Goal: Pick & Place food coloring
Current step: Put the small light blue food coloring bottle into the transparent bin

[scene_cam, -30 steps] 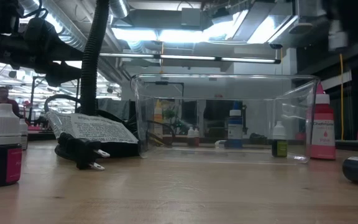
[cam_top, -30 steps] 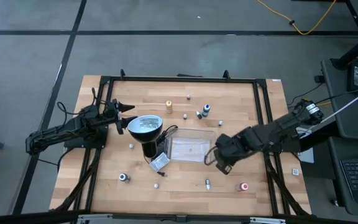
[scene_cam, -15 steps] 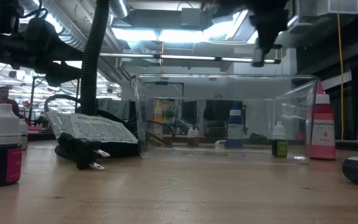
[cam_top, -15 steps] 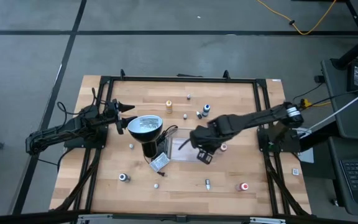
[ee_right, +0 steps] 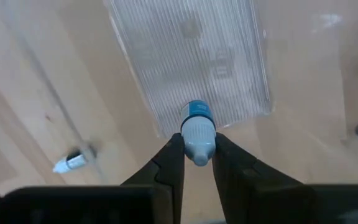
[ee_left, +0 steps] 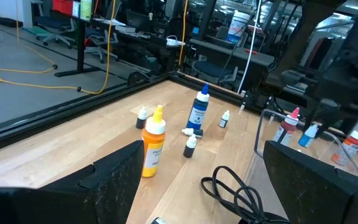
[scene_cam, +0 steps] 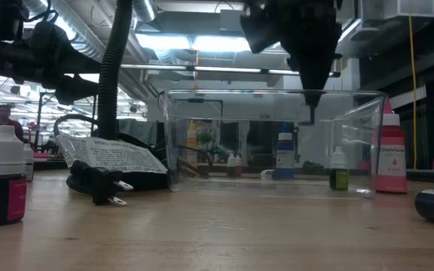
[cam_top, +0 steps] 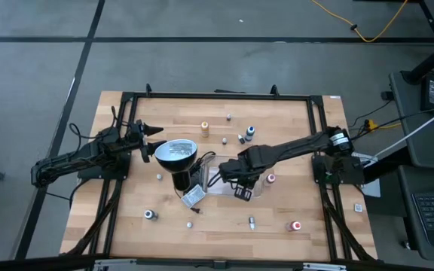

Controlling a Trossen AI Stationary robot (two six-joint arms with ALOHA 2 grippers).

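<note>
My right pincer (ee_right: 194, 163): pinching a small blue-labelled bottle (ee_right: 197, 132) of food coloring, one finger pressed on each side of it, its pale cap end facing my wrist camera.
Where I hang: above the clear tray (cam_top: 236, 167) at the middle of the table (cam_top: 292, 120), my arm reaching in from the right side.
Bottle and tray: the ribbed tray floor shows straight beyond the bottle; the bottle is off the floor, between my fingers.
From table height: my pincer (scene_cam: 310, 113) points down into the tray's open top, tip just under the rim.
My left pincer (cam_top: 153, 130): spread wide, holding nothing, waiting at the left edge beside the lamp (cam_top: 176, 156).
Loose bottles: orange bottle (ee_left: 153, 142), blue bottle (ee_left: 197, 110) and smaller ones stand at the far side of the table; a red bottle (scene_cam: 389, 158) stands just outside the tray's wall; a dark bottle with a white cap (scene_cam: 2, 179) stands near the front left.
</note>
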